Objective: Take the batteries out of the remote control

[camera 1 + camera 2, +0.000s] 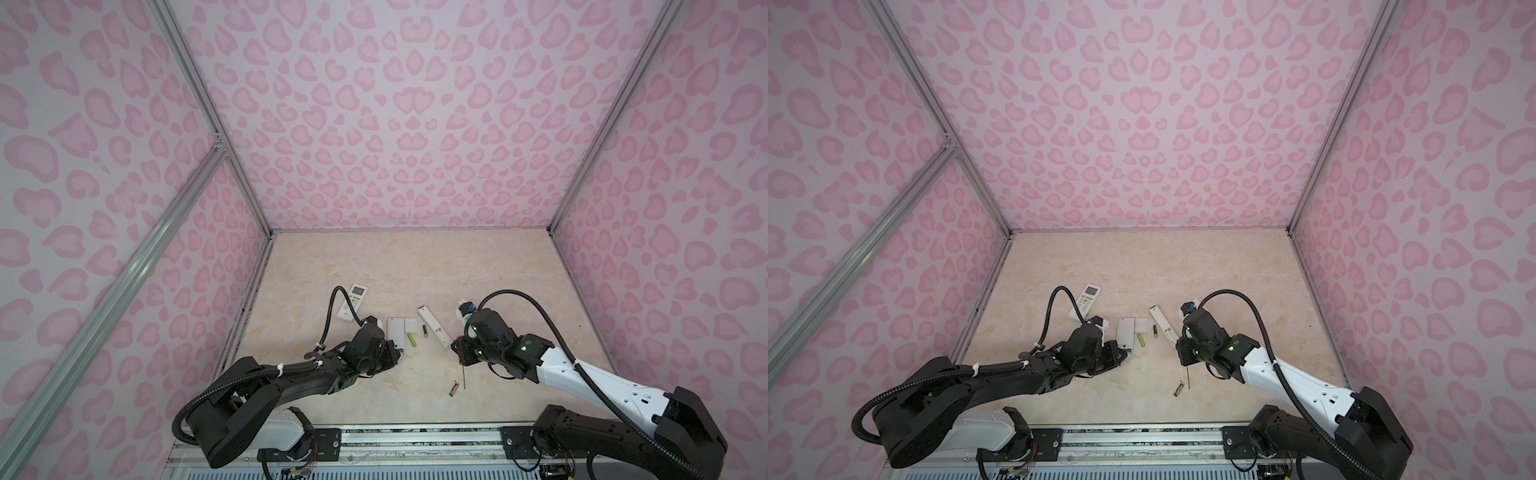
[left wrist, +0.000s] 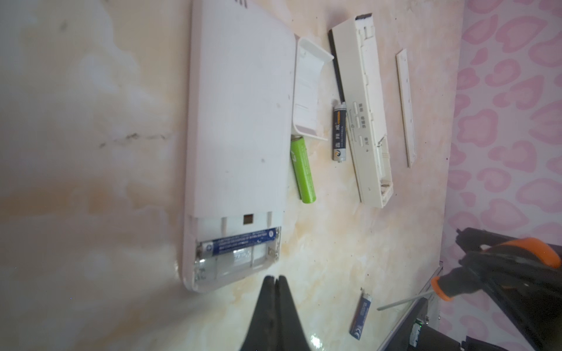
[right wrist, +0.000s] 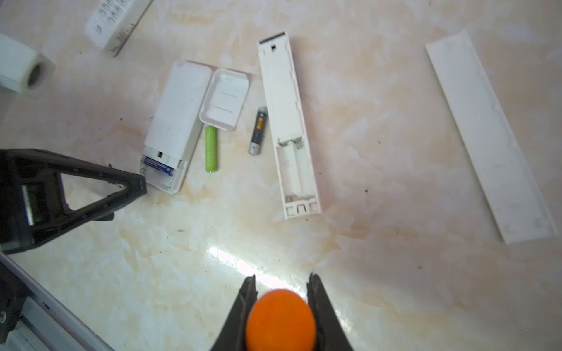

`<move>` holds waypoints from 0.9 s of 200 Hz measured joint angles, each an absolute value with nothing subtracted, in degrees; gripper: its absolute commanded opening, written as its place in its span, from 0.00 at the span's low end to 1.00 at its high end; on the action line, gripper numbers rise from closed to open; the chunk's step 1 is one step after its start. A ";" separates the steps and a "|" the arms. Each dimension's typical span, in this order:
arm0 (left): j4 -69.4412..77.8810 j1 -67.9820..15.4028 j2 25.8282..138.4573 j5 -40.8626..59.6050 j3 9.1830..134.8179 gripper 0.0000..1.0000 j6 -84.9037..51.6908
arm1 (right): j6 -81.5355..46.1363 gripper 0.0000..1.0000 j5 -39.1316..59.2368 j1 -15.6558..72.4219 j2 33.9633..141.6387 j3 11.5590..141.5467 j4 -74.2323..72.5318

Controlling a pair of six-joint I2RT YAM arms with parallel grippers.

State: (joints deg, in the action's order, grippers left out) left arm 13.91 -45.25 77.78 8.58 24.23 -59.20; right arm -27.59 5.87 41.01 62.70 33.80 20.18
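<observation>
Closed left hand [image 2: 275, 278] is just beside the blue battery [image 2: 240, 243] in the remote [image 2: 240, 121].

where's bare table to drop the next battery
Widest: the far table, from the back wall down to the keypad remote. Also the near strip between the left arm and the loose battery. Crowded: between the wide remote and slim remote lie a cover, green battery and black battery.

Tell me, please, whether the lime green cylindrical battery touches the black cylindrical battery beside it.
Apart. The right wrist view shows bare tabletop between the lime green battery and the black battery.
</observation>
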 measured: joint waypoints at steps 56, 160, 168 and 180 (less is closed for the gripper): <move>12.01 -45.12 75.37 8.58 23.86 0.04 -58.39 | -32.42 0.00 8.67 39.83 63.66 31.73 13.54; 6.00 -44.95 71.26 6.20 24.14 0.04 -56.66 | -34.06 0.00 10.52 44.64 61.28 33.76 17.06; 5.67 -44.91 71.18 6.02 24.14 0.04 -56.47 | -34.81 0.00 10.52 46.24 61.52 33.52 16.88; 5.50 -44.82 71.00 6.02 24.14 0.04 -56.31 | -36.18 0.00 10.55 48.84 62.33 33.15 16.12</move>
